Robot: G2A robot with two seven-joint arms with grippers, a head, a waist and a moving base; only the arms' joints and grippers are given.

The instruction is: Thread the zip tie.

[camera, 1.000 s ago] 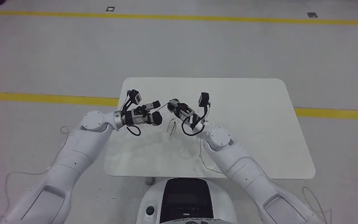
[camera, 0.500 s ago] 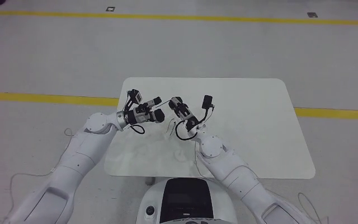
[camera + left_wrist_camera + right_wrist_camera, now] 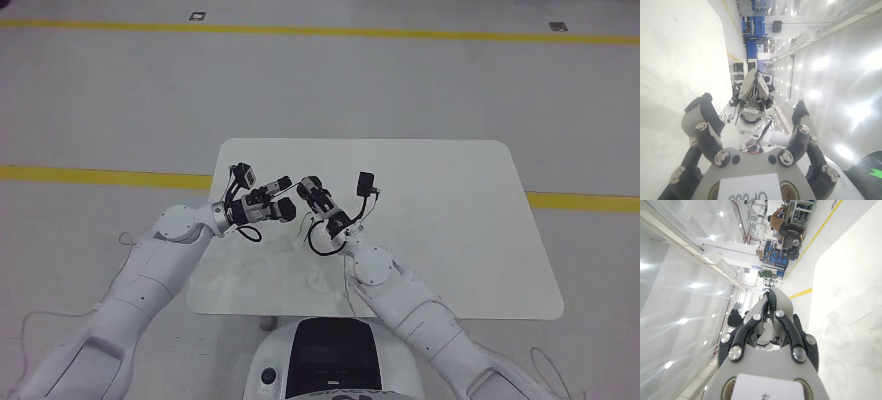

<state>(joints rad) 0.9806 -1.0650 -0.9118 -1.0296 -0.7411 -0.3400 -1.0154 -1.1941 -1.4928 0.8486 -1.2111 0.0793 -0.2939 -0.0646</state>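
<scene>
Above the white table (image 3: 450, 220), near its left side, my two grippers face each other tip to tip. My right gripper (image 3: 306, 188) is shut on the zip tie (image 3: 755, 86), a thin dark strip pinched between its grey fingers (image 3: 747, 85). The tie's loose part (image 3: 303, 226) sticks out as a thin dark line towards the left gripper. My left gripper (image 3: 753, 100) is open, its black-padded fingers (image 3: 704, 108) spread wide just in front of the right gripper's tips with the tie reaching in between them. In the right wrist view the right gripper (image 3: 769, 294) shows its black pads pressed together.
The table's left edge and rounded corner (image 3: 225, 150) lie close to the grippers. The tabletop (image 3: 470, 250) stretches bare to the right. A black cable (image 3: 322, 240) loops under the right wrist.
Both arms have shifted slightly, the right forearm swinging left and the left arm edging right. The grippers stay close together, the right one shut and the left one open.
</scene>
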